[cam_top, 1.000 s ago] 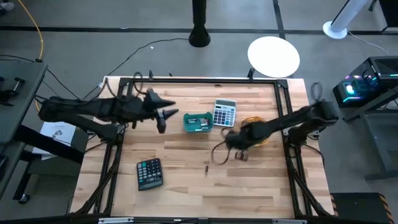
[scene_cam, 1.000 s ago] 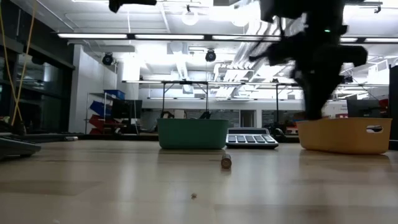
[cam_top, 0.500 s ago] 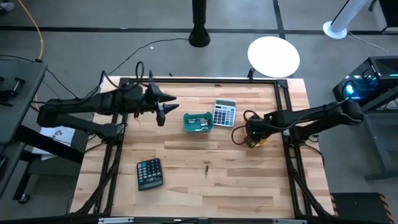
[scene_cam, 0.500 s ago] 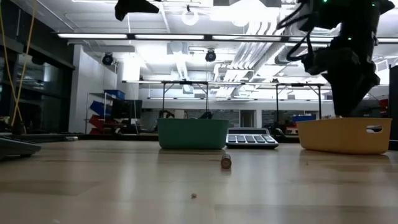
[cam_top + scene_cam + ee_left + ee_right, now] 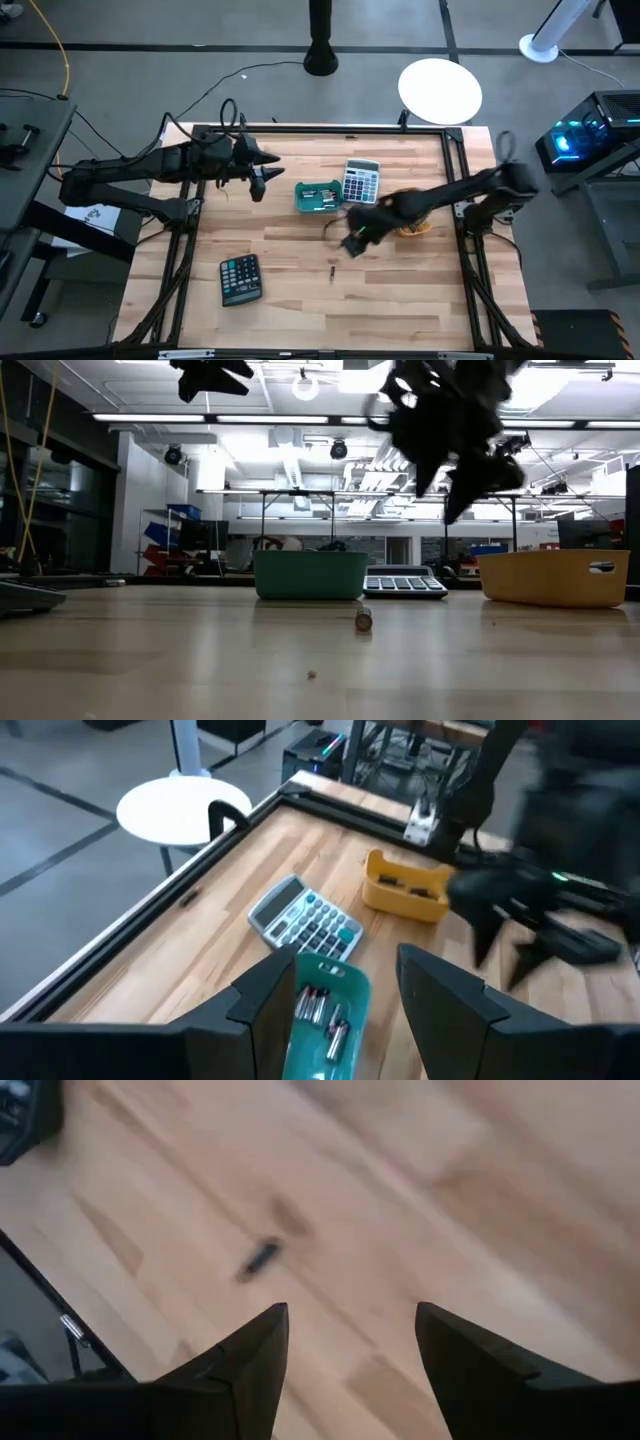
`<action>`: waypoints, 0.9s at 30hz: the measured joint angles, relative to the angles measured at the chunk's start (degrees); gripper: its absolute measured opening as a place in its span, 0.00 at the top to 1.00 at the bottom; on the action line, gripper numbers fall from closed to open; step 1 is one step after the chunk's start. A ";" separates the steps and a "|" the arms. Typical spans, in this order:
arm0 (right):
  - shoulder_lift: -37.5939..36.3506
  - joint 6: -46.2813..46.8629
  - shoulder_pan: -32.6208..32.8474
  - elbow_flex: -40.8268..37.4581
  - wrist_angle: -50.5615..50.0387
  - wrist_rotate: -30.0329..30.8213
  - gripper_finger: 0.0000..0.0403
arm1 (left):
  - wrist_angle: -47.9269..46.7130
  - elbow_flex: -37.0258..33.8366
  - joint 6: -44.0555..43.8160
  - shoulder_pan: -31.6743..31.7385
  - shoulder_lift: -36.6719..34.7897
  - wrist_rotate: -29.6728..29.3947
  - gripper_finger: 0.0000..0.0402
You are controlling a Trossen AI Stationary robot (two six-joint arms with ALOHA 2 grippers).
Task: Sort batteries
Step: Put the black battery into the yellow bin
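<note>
Right gripper [image 5: 352, 240] (jaws spread, empty) swung from yellow tray [image 5: 414, 228] toward lone battery [image 5: 332, 270].

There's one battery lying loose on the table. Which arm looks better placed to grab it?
Probably the right. Its open gripper hangs near the battery, which shows in its wrist view; the left gripper hovers beside the teal tray.

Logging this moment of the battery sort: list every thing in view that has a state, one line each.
Left hand: open, empty, raised beside the teal tray.
Right hand: open, empty, above the loose battery.
Loose battery: lying alone on the table, unsorted.
Teal tray: upright, several batteries inside.
Yellow tray: upright, contents hidden.
Grey calculator: flat, keys up.
Dark calculator: flat, keys up.
</note>
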 joint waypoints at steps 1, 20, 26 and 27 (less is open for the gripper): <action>3.21 1.04 1.34 3.27 -0.46 0.88 0.47 | -0.67 0.00 0.16 0.12 -0.05 0.00 0.59; 42.34 31.26 9.61 52.31 -30.73 3.10 0.47 | -5.69 0.00 15.87 2.93 -0.03 5.44 0.59; 45.07 32.96 9.57 52.09 -28.55 2.65 0.47 | -7.69 0.00 18.21 4.80 -0.03 6.36 0.59; 45.38 33.26 9.55 51.81 -28.11 2.64 0.47 | -7.91 0.00 18.38 5.03 -0.03 6.42 0.59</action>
